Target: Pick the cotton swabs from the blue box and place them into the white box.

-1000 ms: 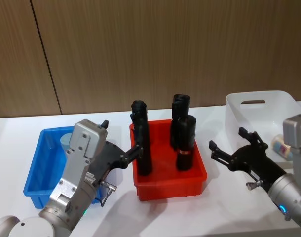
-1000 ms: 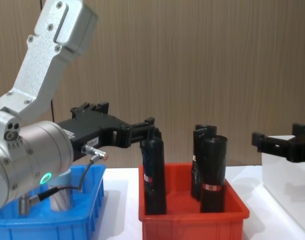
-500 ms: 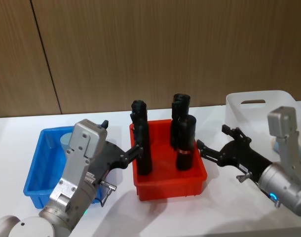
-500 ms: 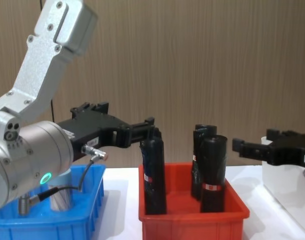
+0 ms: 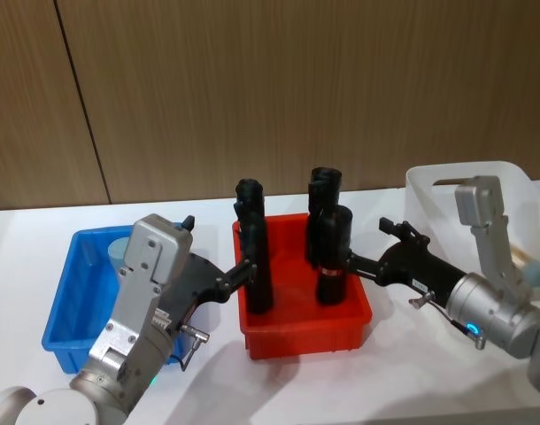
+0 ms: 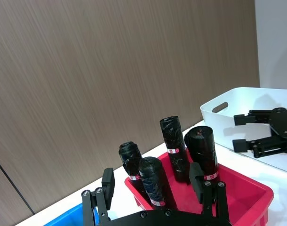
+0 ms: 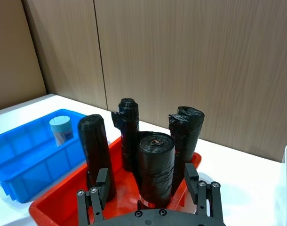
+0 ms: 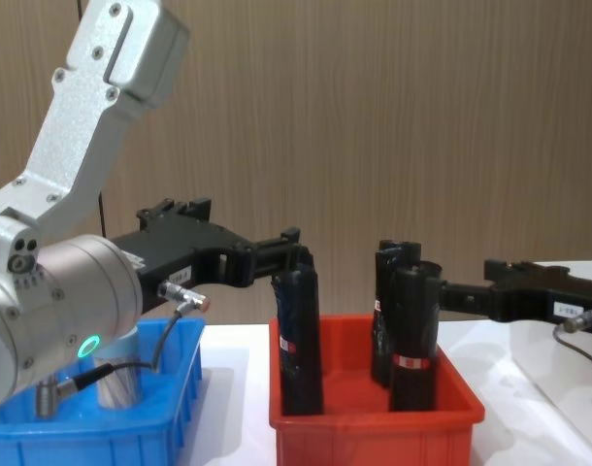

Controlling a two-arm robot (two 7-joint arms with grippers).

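Beside black rolls (image 5: pixel 330 252), right hand (image 5: pixel 366 243) spread, apparently empty

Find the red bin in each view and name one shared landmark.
Head view: red bin, centre.
Chest view: red bin, low centre.
Left wrist view: red bin, nearer than the white box.
Right wrist view: red bin, beside the blue box.
Shared landmark: black rolls standing in it.

A flat white tabletop (image 5: pixel 22 257) carries three open plastic bins in a row. A bright blue ribbed rectangular bin (image 5: pixel 65 301) stands to the outer side of the left gripper (image 5: pixel 241 270); a red rectangular bin (image 5: pixel 305 335) sits between that gripper and the right gripper (image 5: pixel 366 244), below their fingertips. A taller white translucent bin (image 5: pixel 429 205) stands behind the right gripper, to its outer side.
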